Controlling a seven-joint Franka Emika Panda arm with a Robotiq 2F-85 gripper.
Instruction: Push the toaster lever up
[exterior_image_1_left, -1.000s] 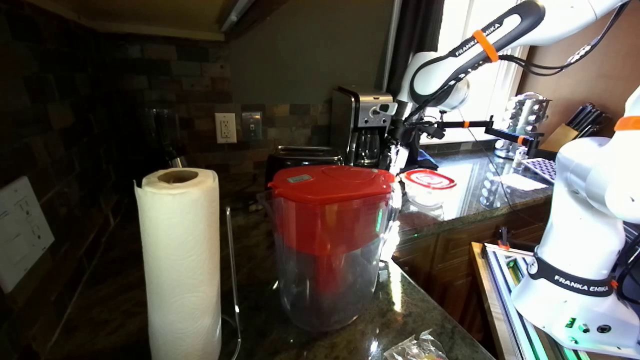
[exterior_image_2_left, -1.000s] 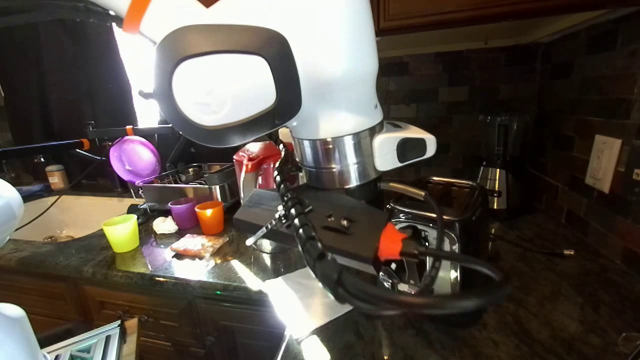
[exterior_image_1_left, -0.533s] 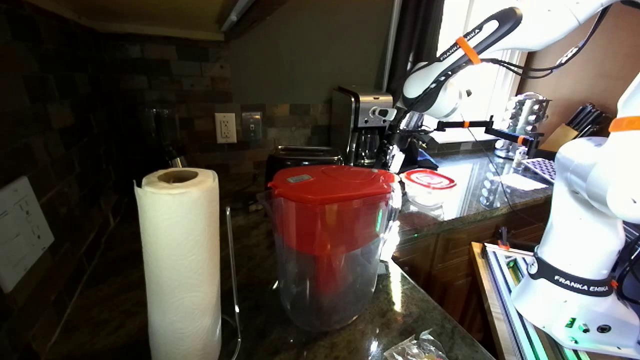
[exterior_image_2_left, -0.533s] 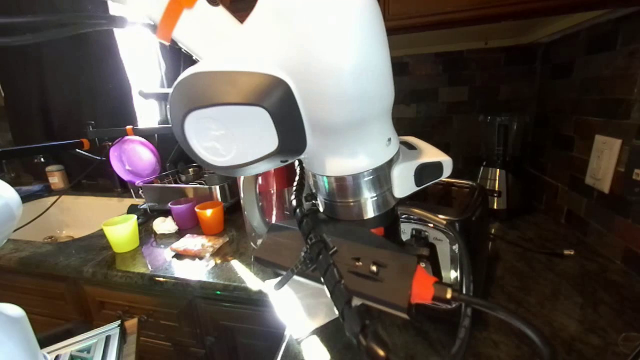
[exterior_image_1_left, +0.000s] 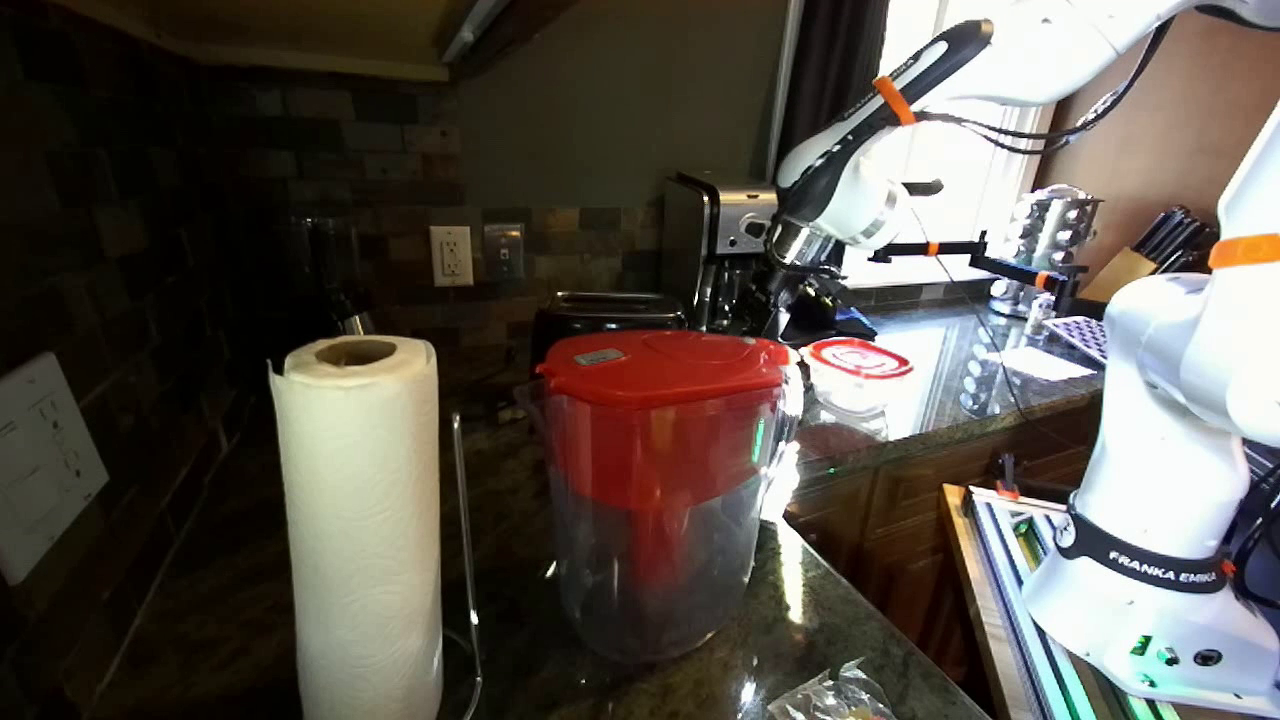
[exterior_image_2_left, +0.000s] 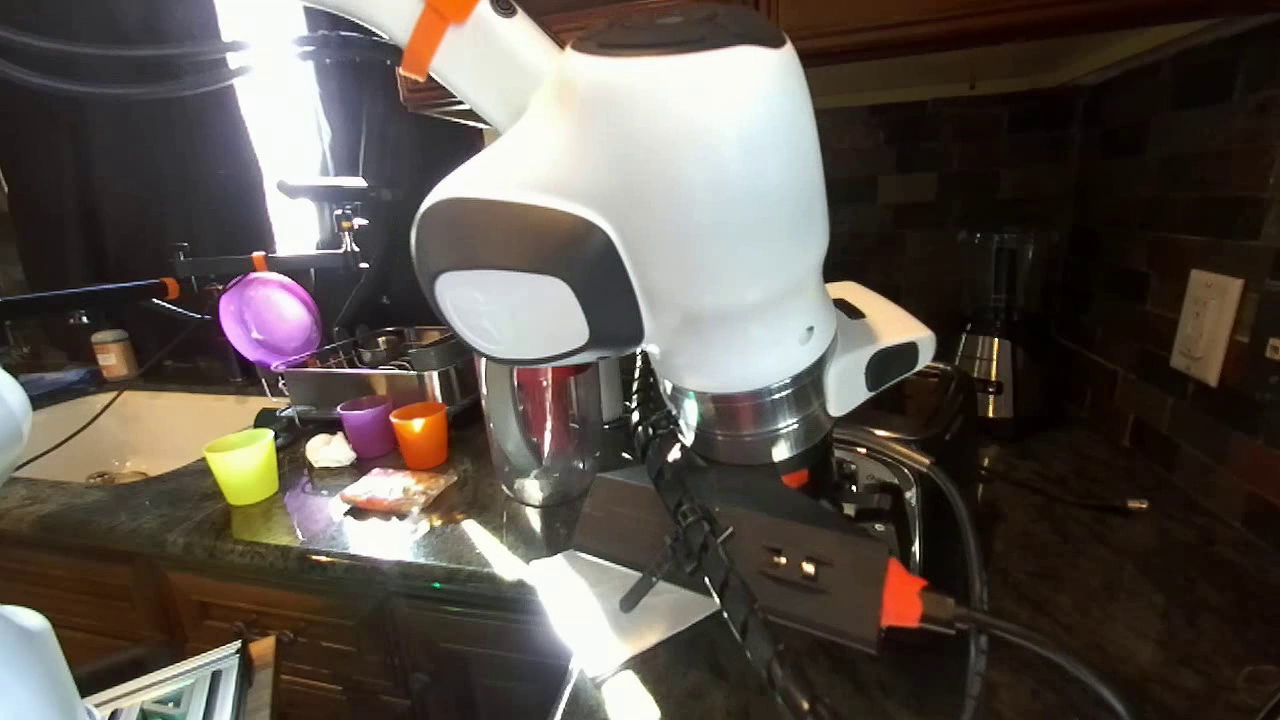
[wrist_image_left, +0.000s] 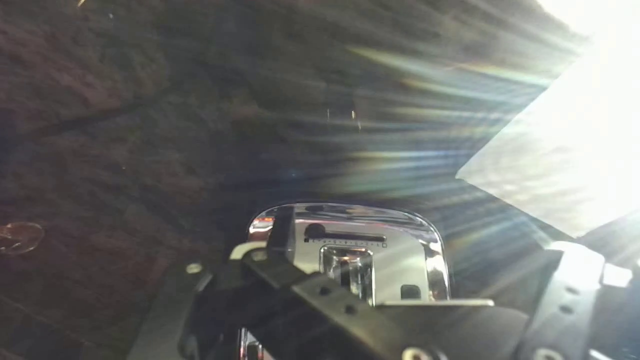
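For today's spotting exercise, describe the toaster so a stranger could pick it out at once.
In an exterior view, start at the big red-lidded pitcher. Behind it, left of the coffee maker, the toaster peeks out. Its low, dark body with shiny trim on top sets it apart from the taller coffee maker.

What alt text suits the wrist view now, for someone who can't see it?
A dark, jointed metal end effector partly hides a silver-panelled, chrome-rimmed toaster at lower centre; whether they touch is unclear. At right, glare washes out a flat, pale, straight-edged sheet, while a dark, mottled countertop fills the left.
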